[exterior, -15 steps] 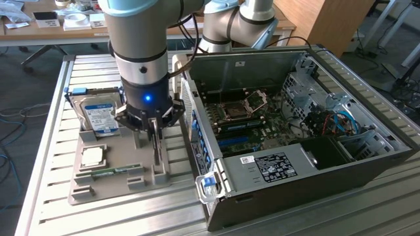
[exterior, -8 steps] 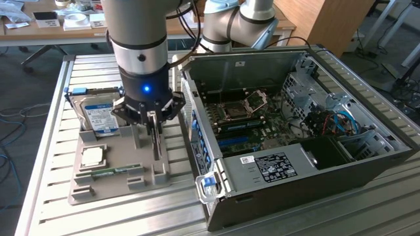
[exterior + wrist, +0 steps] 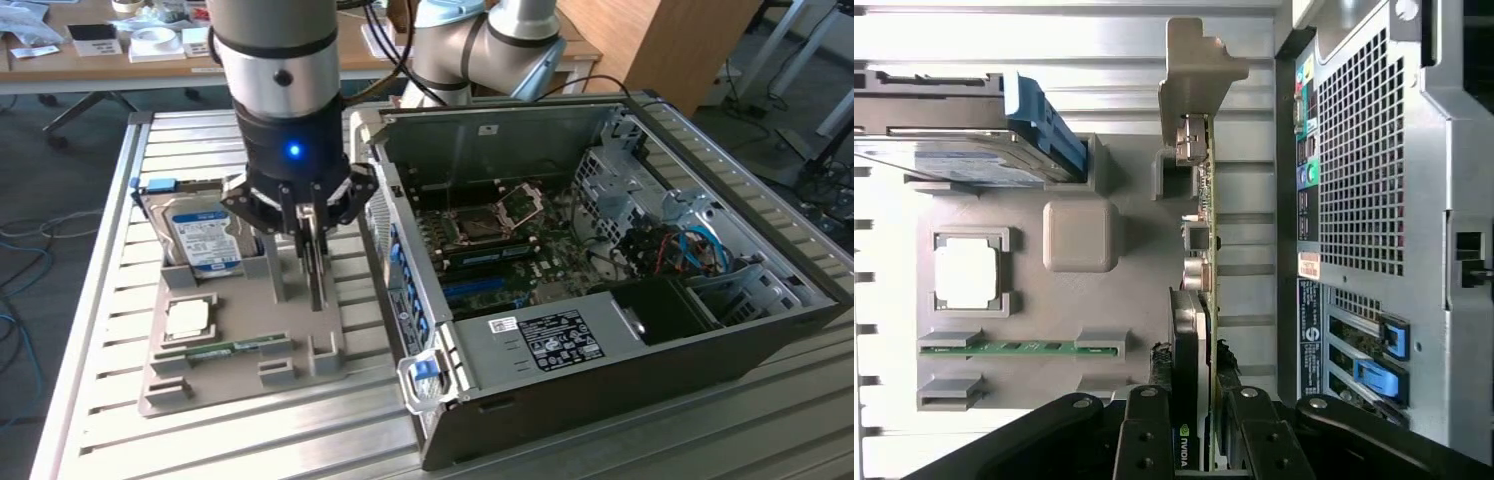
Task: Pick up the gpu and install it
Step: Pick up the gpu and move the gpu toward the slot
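The gpu (image 3: pixel 316 268) is a thin card standing on edge, with a green board and a pale metal bracket at one end. It is over the grey parts tray (image 3: pixel 227 385), just outside the open computer case (image 3: pixel 601 330). My gripper (image 3: pixel 315 222) reaches down from above and is shut on the card's upper edge. In the wrist view the gpu (image 3: pixel 1201 290) runs edge-on away from my gripper (image 3: pixel 1197 445), its black fingers (image 3: pixel 1144 440) pressed on both faces. I cannot tell whether its lower edge still touches the tray.
On the tray (image 3: pixel 1034 300) stand a hard drive (image 3: pixel 207 238) with a blue-white label, a square processor (image 3: pixel 187 318) and a green memory stick (image 3: pixel 234 348). The case lies on its side with the motherboard (image 3: pixel 501 240) exposed. Its perforated rear panel (image 3: pixel 1364 170) is close beside the card.
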Tool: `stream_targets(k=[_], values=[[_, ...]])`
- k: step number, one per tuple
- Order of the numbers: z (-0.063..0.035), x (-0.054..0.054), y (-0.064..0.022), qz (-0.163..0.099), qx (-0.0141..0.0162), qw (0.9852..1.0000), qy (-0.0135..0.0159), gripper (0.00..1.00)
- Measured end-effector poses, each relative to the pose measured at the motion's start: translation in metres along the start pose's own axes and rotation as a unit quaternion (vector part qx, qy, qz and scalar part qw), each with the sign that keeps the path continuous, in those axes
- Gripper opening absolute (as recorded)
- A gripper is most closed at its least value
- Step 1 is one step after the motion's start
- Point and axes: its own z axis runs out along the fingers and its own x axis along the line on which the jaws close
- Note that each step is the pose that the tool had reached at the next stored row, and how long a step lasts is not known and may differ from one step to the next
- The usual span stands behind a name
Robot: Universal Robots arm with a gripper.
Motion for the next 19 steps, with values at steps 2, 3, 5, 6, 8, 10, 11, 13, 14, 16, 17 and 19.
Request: stream_targets(k=[2,3,5,6,8,10,11,13,14,16,17,19], values=[[-0.0062,0.0,0.0003,0.0,0.0,1.0,0.0,0.27],[-0.0093,0.0,0.0005,0.0,0.0,1.0,-0.0001,0.27],[-0.014,0.0,0.0007,0.0,0.0001,1.0,-0.0001,0.27],[-0.016,0.0,0.0008,0.0,0.0,1.0,-0.0001,0.27],[-0.0207,0.0,0.0011,0.0,0.0,1.0,-0.0001,0.27],[-0.0259,-0.001,0.0014,0.0,-0.0001,1.0,-0.0001,0.27],[-0.0288,-0.001,0.0015,0.0,-0.0001,1.0,-0.0001,0.27],[-0.035,-0.001,0.0019,0.0,-0.0001,1.0,-0.0001,0.27],[-0.0383,-0.001,0.002,0.0,0.0,1.0,-0.0001,0.27],[-0.0444,-0.001,0.0023,0.0,0.0,1.0,-0.0001,0.27],[-0.0465,-0.001,0.0025,0.0,-0.0001,1.0,-0.0001,0.27],[-0.0508,-0.001,0.0027,0.0,0.0,1.0,-0.0001,0.27]])
